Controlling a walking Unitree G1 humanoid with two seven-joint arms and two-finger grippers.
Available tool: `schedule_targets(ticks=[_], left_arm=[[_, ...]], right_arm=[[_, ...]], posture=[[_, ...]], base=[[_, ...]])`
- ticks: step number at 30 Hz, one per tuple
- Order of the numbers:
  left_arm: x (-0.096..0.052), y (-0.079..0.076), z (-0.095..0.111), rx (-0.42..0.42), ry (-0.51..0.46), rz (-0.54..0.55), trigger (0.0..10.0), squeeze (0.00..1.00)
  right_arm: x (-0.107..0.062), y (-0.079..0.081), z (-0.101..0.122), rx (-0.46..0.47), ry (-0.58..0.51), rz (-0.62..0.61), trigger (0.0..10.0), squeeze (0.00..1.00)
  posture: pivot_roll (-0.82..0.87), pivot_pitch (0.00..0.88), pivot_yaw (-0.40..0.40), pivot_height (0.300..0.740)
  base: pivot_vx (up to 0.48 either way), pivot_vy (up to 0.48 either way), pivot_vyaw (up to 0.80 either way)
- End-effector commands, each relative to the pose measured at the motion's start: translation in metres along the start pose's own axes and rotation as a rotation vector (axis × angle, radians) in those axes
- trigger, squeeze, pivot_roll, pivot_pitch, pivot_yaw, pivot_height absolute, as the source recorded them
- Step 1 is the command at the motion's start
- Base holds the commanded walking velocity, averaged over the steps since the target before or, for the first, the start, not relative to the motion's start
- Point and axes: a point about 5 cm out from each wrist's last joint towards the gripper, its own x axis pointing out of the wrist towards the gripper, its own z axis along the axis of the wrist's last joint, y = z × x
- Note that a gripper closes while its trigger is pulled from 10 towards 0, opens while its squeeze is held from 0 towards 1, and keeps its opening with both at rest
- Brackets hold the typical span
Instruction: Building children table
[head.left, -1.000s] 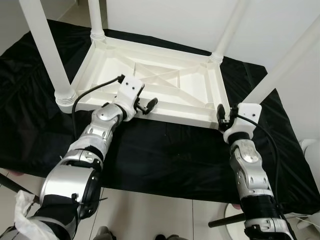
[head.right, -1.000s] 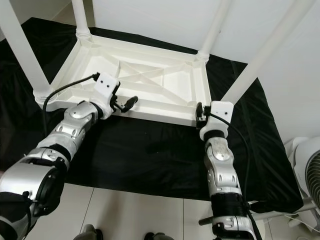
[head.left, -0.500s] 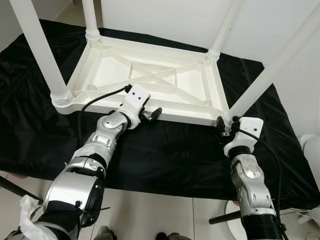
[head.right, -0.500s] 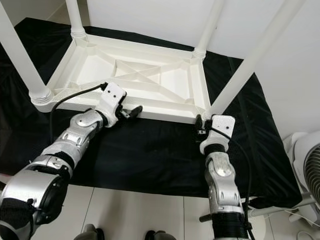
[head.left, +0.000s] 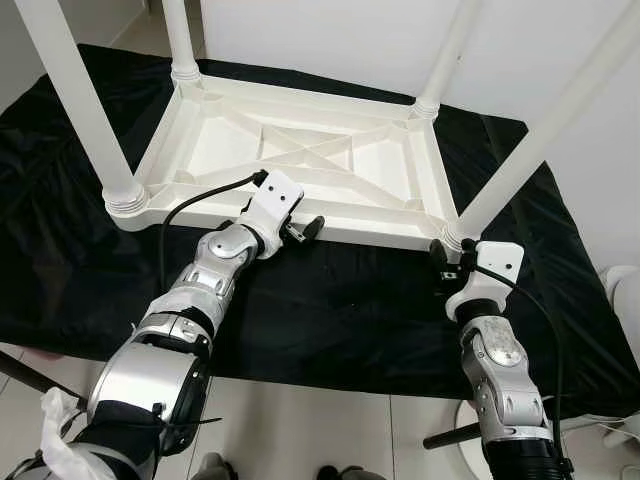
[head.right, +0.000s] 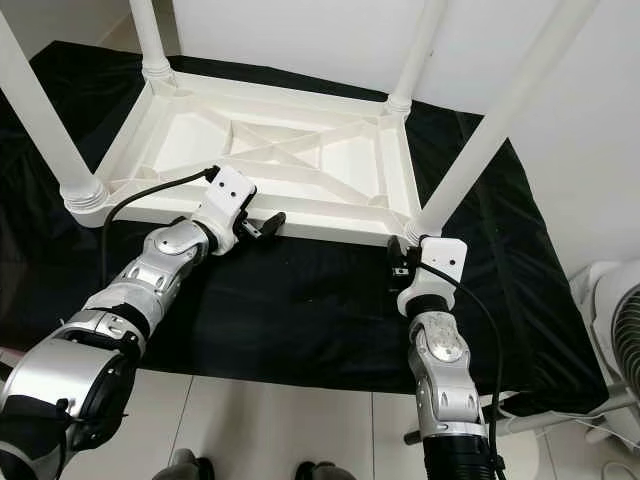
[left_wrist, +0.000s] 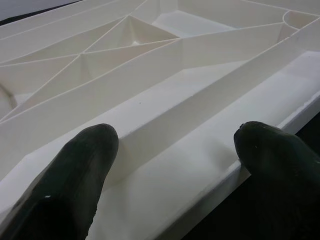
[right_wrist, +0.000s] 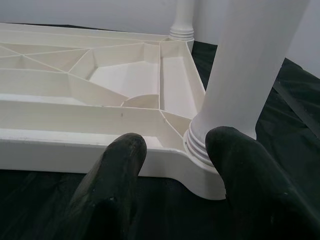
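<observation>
We see a black cloth spread over a work table, and on it lies the white plastic children's table, turned upside down so that its ribbed underside faces up. Four white legs stand up from its corners: the near left leg, the far left leg, the far right leg and the near right leg. Each one sits in a ringed socket at its corner.

Our left gripper reaches in from the left and rests at the middle of the table's near edge. In the left wrist view its jaws stand well apart, one fingertip over the inner rib and the other at the outer rim, with the flat edge strip between them. We cannot tell from these pictures whether the fingertips press on the plastic.

Our right gripper is at the near right corner, just beside the foot of the near right leg. In the right wrist view its jaws are also open, one fingertip before the frame rail and the other before the leg's socket. They grip nothing.

At the right edge of the right eye view stands part of a white fan.
</observation>
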Motion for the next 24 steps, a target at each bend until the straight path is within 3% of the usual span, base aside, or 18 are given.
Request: schedule_targets(ticks=[1,3,8,10,13,24], left_arm=[[0.0,-0.022,-0.02,-0.045,0.109,-0.211,10.0,0.0],[0.0,-0.021,-0.022,-0.079,0.129,-0.198,10.0,0.0],[-0.001,-0.02,-0.025,-0.069,0.16,-0.196,10.0,0.0],[-0.002,-0.021,-0.02,-0.056,0.115,-0.252,10.0,0.0],[-0.005,-0.021,-0.004,-0.104,-0.025,-0.343,10.0,0.0],[-0.012,-0.02,-0.003,-0.08,-0.04,-0.419,10.0,0.0]], right_arm=[[-0.003,-0.001,-0.001,0.008,0.01,-0.016,10.0,0.0],[-0.003,-0.001,-0.002,0.013,0.014,-0.02,10.0,0.0],[-0.006,0.001,-0.003,0.02,0.021,-0.018,10.0,0.0],[-0.007,0.0,-0.004,0.018,0.024,-0.017,10.0,0.0],[-0.008,-0.004,-0.005,0.011,0.029,-0.028,10.0,0.0],[-0.012,0.0,-0.006,0.023,0.034,-0.025,10.0,0.0]], posture=[[-0.12,0.133,-0.058,0.74],[-0.13,0.13,-0.058,0.74],[-0.13,0.131,-0.054,0.74],[-0.12,0.133,-0.051,0.74],[-0.12,0.135,-0.049,0.74],[-0.13,0.144,-0.042,0.74]], base=[[0.0,0.0,0.0],[0.0,0.0,0.0],[0.0,0.0,0.0],[0.0,0.0,0.0],[0.0,0.0,0.0],[0.0,0.0,0.0]])
